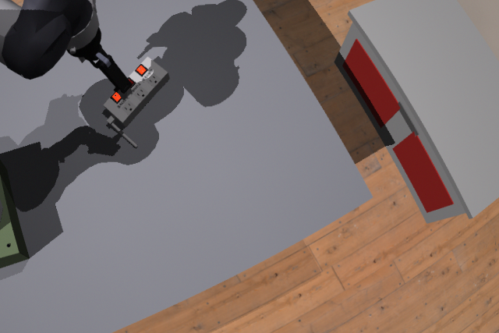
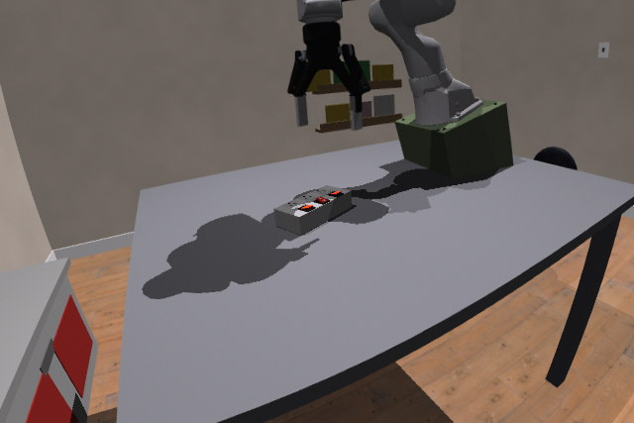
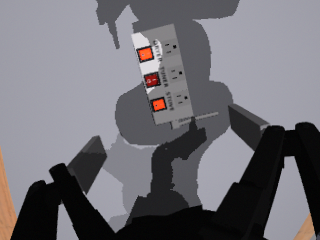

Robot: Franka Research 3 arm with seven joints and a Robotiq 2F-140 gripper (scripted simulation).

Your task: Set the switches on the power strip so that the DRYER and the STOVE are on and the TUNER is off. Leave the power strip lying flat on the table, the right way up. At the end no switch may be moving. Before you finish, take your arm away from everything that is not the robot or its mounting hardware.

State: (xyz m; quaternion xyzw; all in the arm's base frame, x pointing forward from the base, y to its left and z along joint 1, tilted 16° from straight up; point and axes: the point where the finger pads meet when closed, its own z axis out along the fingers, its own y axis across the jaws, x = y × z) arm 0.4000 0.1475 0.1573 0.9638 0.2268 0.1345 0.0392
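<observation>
The grey power strip [image 1: 136, 93] lies flat on the table, right way up; it also shows in the exterior view [image 2: 313, 210] and the wrist view [image 3: 164, 82]. It has three rocker switches in a row. The two end switches [image 3: 144, 55] [image 3: 159, 104] glow bright orange. The middle switch [image 3: 151, 80] is dark red. The labels read DRYER, TUNER and STOVE. My gripper [image 2: 326, 119] hangs well above the strip, open and empty, its fingers spread wide at the sides of the wrist view [image 3: 174, 154].
A green base block [image 2: 456, 139] carries the arm at the table's back. A grey cabinet with red drawers [image 1: 402, 111] stands on the wooden floor beyond the table edge. A wall shelf with small boxes [image 2: 358, 101] is behind the gripper.
</observation>
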